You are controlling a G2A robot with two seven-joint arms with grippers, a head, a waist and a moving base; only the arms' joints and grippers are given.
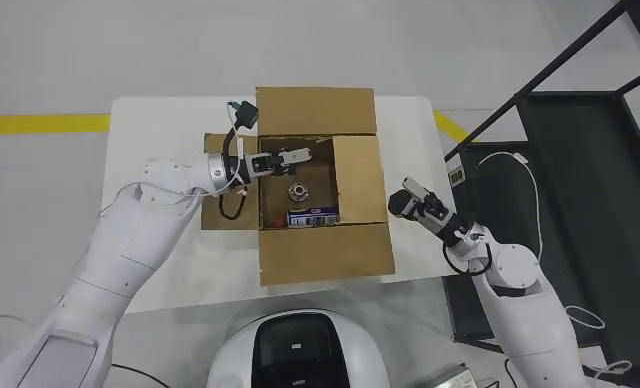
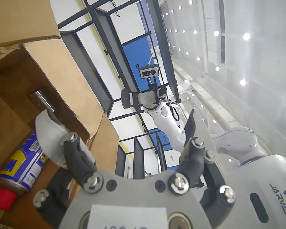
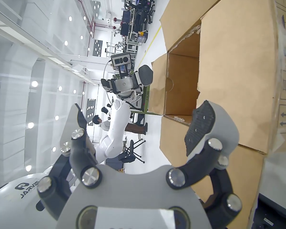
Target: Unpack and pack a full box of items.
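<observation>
The far, near and left flaps of the cardboard box (image 1: 355,178) are folded outward on the white table (image 1: 150,138), but the right flap lies inward and hides the right part of the inside from the top view. The left gripper (image 1: 296,156) hangs just over the box's opening, toward its far-left corner. Its two fingers (image 2: 50,129) are spread wide with nothing between them. Near the middle of the box floor sits a small round metal piece (image 1: 298,192), possibly a fitting or flange; the top view is too coarse to settle it. Close to the box's near wall, a blue-and-yellow spray can (image 1: 313,218) with a red cap lies on its side. The right gripper (image 1: 405,195) is outside the box, just beside its right wall, its jaws likewise wide apart and empty. Farther right of the box, off the table, stands a black metal rack (image 1: 570,158).
</observation>
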